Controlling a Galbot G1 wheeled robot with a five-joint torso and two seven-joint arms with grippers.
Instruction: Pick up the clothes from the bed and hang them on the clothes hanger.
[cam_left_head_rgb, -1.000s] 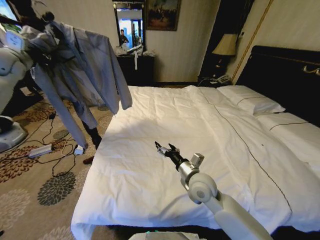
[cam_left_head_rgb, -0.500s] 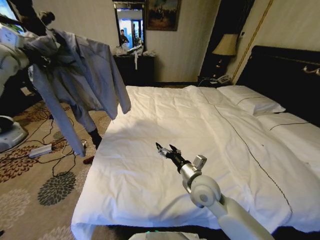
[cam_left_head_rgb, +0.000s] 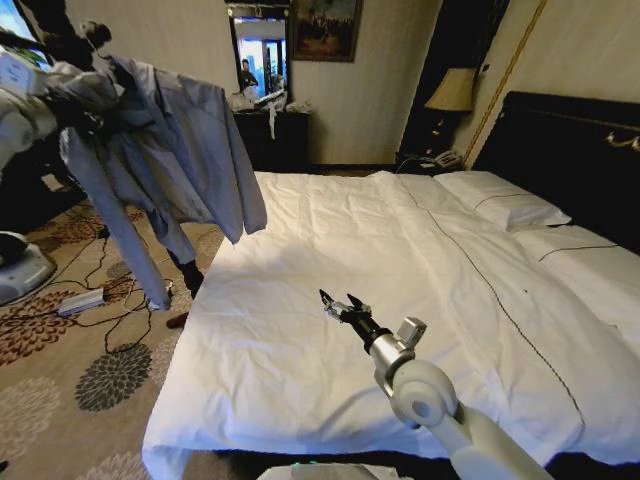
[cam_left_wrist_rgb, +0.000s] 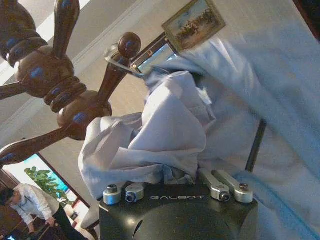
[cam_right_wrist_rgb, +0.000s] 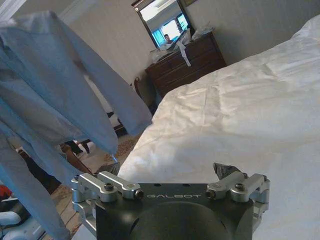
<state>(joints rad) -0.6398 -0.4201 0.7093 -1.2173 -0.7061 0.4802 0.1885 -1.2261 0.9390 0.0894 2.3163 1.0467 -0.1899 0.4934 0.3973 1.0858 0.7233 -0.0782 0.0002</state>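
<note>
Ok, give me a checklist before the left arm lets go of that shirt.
1. Light grey-blue long-sleeved shirt off the white-duveted bed: ok.
2. Silver metal hanger hook at the dark wooden coat stand's peg: ok; seated over it: cannot tell.
3. Left gripper bunched in shirt fabric: ok; fingers: cannot tell.
4. Right gripper open above the bed, holding nothing: ok.
5. Sleeves hanging free: ok.

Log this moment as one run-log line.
shirt: off bed, bunched at wooden rack | hanger hook: by rack peg | left gripper: at shirt | right gripper: open, over bed
</note>
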